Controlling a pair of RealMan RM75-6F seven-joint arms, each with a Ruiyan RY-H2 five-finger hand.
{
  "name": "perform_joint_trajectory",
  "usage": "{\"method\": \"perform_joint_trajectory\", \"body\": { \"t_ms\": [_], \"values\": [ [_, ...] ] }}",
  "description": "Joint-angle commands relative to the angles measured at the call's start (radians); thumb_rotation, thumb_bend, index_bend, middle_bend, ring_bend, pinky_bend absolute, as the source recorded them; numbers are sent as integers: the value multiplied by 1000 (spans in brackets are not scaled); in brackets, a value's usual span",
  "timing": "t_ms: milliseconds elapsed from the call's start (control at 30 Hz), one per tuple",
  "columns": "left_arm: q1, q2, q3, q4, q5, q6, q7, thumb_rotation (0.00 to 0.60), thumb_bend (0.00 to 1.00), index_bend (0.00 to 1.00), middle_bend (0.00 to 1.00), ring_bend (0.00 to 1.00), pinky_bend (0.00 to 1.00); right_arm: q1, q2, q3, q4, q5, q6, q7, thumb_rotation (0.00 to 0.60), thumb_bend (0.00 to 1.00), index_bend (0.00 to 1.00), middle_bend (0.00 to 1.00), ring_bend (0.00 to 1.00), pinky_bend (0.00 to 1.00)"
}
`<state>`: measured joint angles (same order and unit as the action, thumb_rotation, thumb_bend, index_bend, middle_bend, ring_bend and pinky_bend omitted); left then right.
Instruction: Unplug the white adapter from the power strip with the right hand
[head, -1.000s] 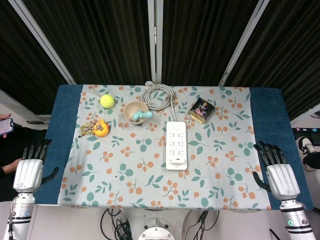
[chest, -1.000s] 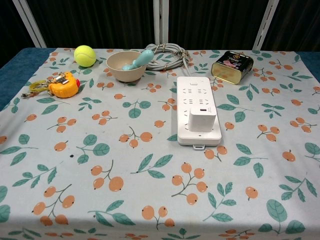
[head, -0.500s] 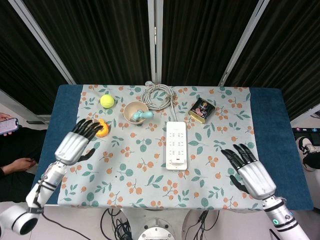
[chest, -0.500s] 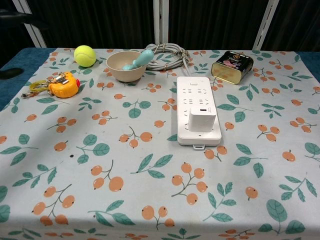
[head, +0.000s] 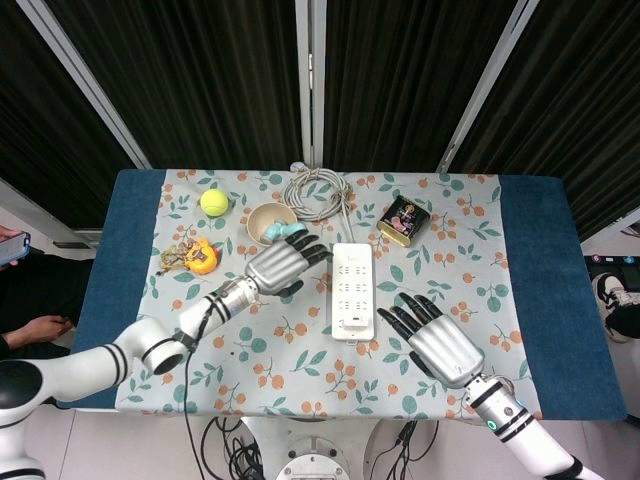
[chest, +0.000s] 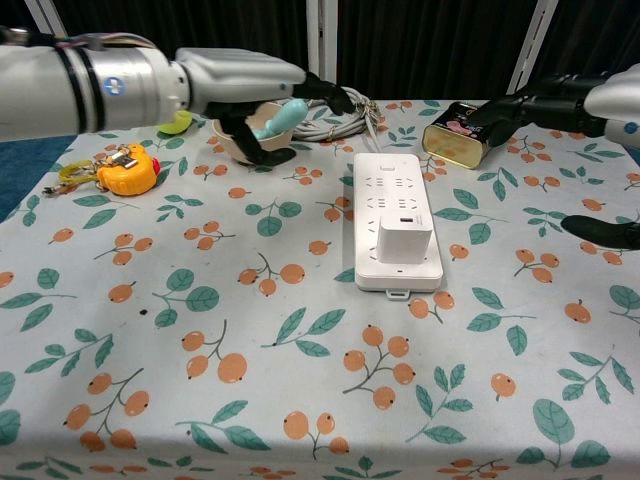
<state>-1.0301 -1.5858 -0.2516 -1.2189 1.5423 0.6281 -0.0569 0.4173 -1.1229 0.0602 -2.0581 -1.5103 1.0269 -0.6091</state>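
Observation:
The white power strip (head: 352, 285) lies lengthwise at the table's middle, and the white adapter (head: 353, 325) is plugged into its near end. In the chest view the adapter (chest: 404, 240) stands up from the strip (chest: 392, 190). My right hand (head: 435, 340) hovers open to the right of the adapter, fingers spread and pointing toward it, not touching. From the chest, the same right hand (chest: 565, 100) hangs above the table at the right. My left hand (head: 280, 265) is open just left of the strip's far half, and shows as the left hand (chest: 250, 80) over the bowl.
A beige bowl (head: 268, 220) with a teal scoop, a yellow tennis ball (head: 213, 202) and an orange tape measure (head: 197, 257) sit at the back left. A coiled grey cable (head: 315, 190) lies behind the strip. A dark tin (head: 404, 220) stands at the back right.
Both hands have swung in from the table's sides toward the strip. The left now hovers beside its far half, the right beside the adapter. The adapter stays plugged in.

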Motion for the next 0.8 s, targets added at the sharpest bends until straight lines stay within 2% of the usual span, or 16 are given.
{"method": "perform_joint_trajectory", "body": {
  "t_ms": [33,233,367,500,800],
  "values": [
    [-91,-84,-5,102,-20,-78,-72,600,515,110,121,0,30,49,-46,32,-9,92,-49,-74,600,327,0,170,0,166],
    [-176,-170,12,231,-32,-135,-130,600,542,110,121,0,34,95,-90,43,1,189,-68,-137,600,327,0,187,0,191],
    [-212,-215,42,297,-30,-168,-161,600,550,111,129,0,33,116,-110,42,14,242,-62,-167,600,327,0,203,5,210],
    [-224,-244,75,338,-17,-163,-179,600,551,111,130,0,34,132,-133,49,38,264,-45,-166,600,327,7,218,24,240],
    [-236,-264,113,385,-9,-136,-245,600,550,112,130,0,34,199,-210,51,119,330,-62,-200,600,327,35,231,37,257]
  ]
}}
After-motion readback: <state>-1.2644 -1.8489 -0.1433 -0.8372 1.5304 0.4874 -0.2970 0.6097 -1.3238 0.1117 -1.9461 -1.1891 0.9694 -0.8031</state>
